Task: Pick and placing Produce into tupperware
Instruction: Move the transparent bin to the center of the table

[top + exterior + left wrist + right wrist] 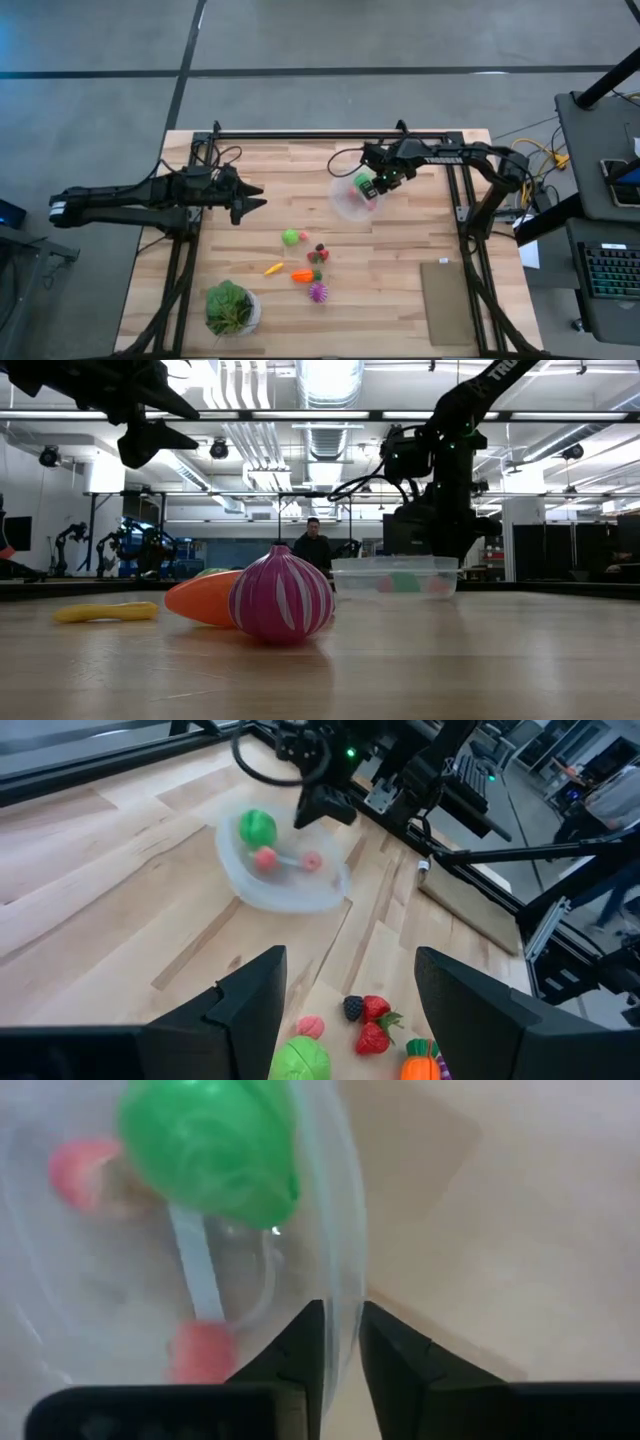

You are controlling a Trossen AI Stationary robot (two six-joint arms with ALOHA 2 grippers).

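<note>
The clear round tupperware (350, 198) sits on the table right of centre, holding a green piece (215, 1145) and two pink pieces (265, 858). My right gripper (342, 1315) stands over its far right rim, shut on the wall. More produce lies on the wood nearer the front: a green piece (290, 237), red berries (318, 253), a yellow piece (272, 268), an orange carrot (303, 275) and a striped purple onion (282, 595). My left gripper (258, 197) hovers open above the table's left half, touching nothing. My right gripper has the tupperware's wall at the rim (345, 1270), on the container's far right side. One finger is inside the container and one outside. The fingers come from above, pointing down. The tupperware stands upright with its bottom on the table (395, 596).
A leafy green plant in a white pot (232, 308) stands at the front left. A flat brown mat (448, 300) lies at the front right. Bare wood lies between the tupperware and the loose produce. A person (314, 545) stands in the room beyond the table.
</note>
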